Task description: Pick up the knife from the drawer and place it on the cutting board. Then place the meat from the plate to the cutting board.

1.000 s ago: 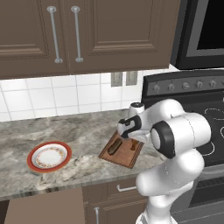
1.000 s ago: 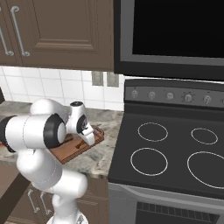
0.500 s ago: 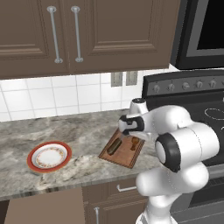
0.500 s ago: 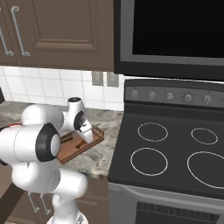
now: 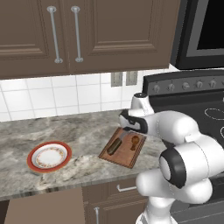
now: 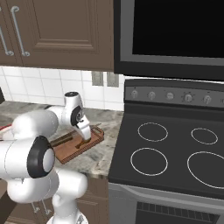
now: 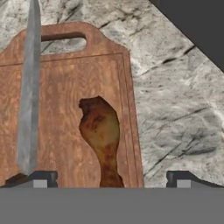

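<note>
**Board loaded, gripper above it**

Counter (image 5: 87, 135) of grey-veined stone runs along the near edge, dark cabinet fronts below. On it, near the stove, lies the cutting board (image 5: 124, 148), reddish-brown, handle tab toward the wall. In the hand view the knife (image 7: 29, 92) lies along the board's 9 o'clock side, grey blade pointing to the tab at 12 o'clock. The meat (image 7: 103, 131) lies just beside it toward 3 o'clock, flat on the wood, apart from the blade.

Plate (image 5: 49, 156) with orange-red rim sits well apart, at 9 o'clock from the board in the left base view.

Stove (image 6: 175, 153) with black top and ring burners stands at 3 o'clock of the board. Beyond: white tile wall with two outlets, dark upper cabinets (image 5: 65, 35) with silver bar handles, microwave above the stove.

Arm bends forward over the board, wrist turned down. Gripper (image 7: 111, 180) hangs above the meat; jaws wide apart, one fingertip on each side, holding nothing.
</note>
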You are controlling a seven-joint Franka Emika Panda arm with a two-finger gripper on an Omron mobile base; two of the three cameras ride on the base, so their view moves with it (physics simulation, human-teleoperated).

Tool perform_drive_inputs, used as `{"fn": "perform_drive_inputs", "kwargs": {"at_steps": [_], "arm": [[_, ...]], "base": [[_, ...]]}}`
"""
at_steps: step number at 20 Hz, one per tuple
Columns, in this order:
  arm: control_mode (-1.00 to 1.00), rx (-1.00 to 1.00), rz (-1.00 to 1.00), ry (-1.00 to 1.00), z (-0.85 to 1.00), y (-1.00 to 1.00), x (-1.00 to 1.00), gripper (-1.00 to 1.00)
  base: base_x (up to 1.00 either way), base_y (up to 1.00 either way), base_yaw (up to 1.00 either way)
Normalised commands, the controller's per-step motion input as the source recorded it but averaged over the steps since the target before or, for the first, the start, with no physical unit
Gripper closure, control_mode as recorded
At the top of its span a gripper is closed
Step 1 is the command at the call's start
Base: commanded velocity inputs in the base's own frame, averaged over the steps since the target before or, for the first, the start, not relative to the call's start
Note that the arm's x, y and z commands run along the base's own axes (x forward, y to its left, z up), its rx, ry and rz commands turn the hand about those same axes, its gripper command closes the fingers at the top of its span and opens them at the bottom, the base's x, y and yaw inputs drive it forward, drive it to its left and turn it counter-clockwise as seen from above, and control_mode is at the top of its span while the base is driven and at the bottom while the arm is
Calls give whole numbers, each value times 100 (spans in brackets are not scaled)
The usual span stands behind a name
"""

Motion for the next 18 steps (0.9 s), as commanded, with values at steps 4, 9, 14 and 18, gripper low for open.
{"fn": "perform_drive_inputs", "kwargs": {"at_steps": [4,9,14,18], "arm": [[-100,0,-1,0,31,0,-29,-100],[-100,0,0,0,29,0,-37,-100],[-100,0,0,0,22,0,-43,-100],[-100,0,0,0,18,0,-46,-100]], "base": [[0,0,0],[0,0,0],[0,0,0],[0,0,0]]}}
